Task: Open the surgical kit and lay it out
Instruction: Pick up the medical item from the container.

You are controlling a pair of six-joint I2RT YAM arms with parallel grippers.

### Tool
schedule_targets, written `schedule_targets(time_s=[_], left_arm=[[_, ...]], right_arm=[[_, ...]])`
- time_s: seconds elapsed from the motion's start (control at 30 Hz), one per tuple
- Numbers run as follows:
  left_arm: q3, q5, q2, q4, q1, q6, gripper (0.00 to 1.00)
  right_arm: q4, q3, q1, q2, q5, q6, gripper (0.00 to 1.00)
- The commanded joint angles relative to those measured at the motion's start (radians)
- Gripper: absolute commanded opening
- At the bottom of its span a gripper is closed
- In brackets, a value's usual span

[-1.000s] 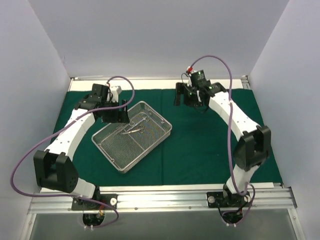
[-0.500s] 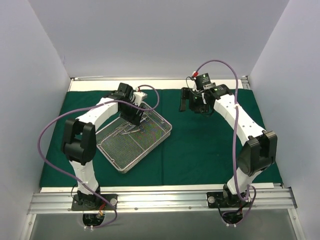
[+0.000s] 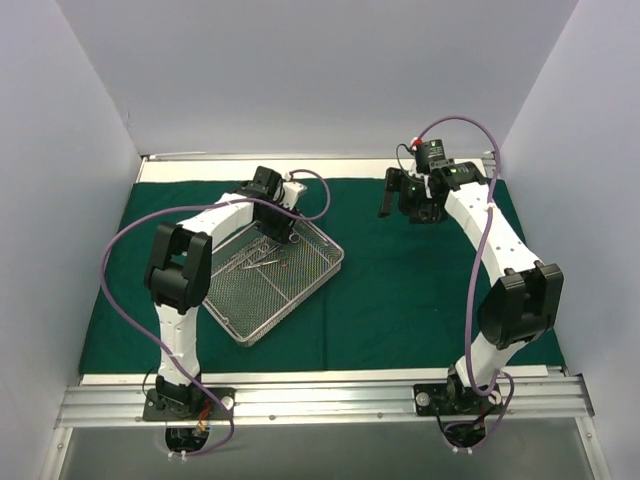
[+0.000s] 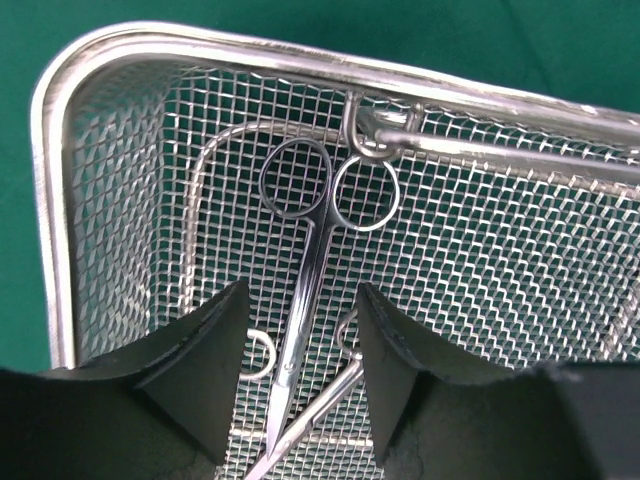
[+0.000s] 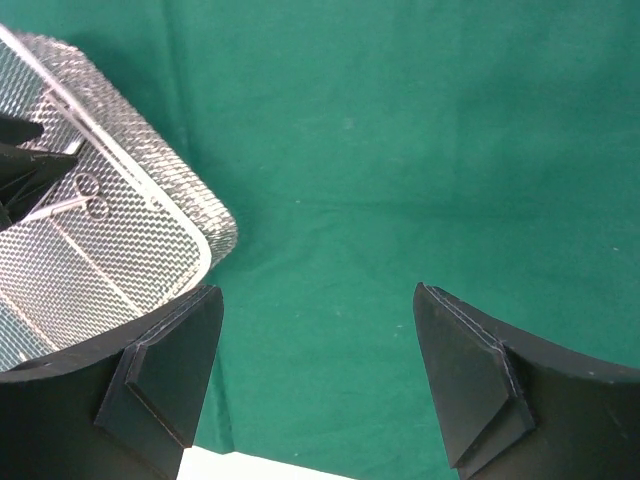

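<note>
Straddling the shanks of a pair of scissors (image 4: 310,260), the left gripper (image 4: 300,330) sits low inside the wire-mesh tray (image 4: 60,200). Its jaws are partly spread, one finger on each side of the steel, with mesh showing in both gaps, so nothing is pinched yet. The scissors lie flat on the tray floor, their finger rings toward the tray's end wall and just short of the swing handle (image 4: 480,145) resting along the rim. A second instrument (image 4: 320,400) crosses beneath the scissors' blade end, close to the fingertips.

From overhead, the tray stands skewed on the green drape (image 3: 400,290), which is spread over the table. The right gripper (image 5: 318,370) hangs over bare drape at the far right, its jaws spread wide and holding nothing.

The step in hand looks like picking out the first instrument. To do it well, the pinch should land on the shanks alone, nearer the rings than the crossing point, so the second instrument is not caught as well. The fingertips need to reach the mesh, since the steel is thin and slick. A straight, level lift would keep the rings away from the swing handle before the scissors go onto open drape beside the tray.
</note>
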Motion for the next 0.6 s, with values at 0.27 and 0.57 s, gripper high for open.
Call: schedule_targets(time_s=[0.27, 0.57], left_arm=[[0.06, -0.035, 0.091, -0.01, -0.006, -0.011, 0.44], [0.107, -0.074, 0.162, -0.107, 0.003, -0.049, 0.04]], right_arm=[[-0.022, -0.052, -0.059, -0.04, -0.042, 0.005, 0.78], [-0.01, -0.061, -0.059, -0.033, -0.053, 0.012, 0.78]])
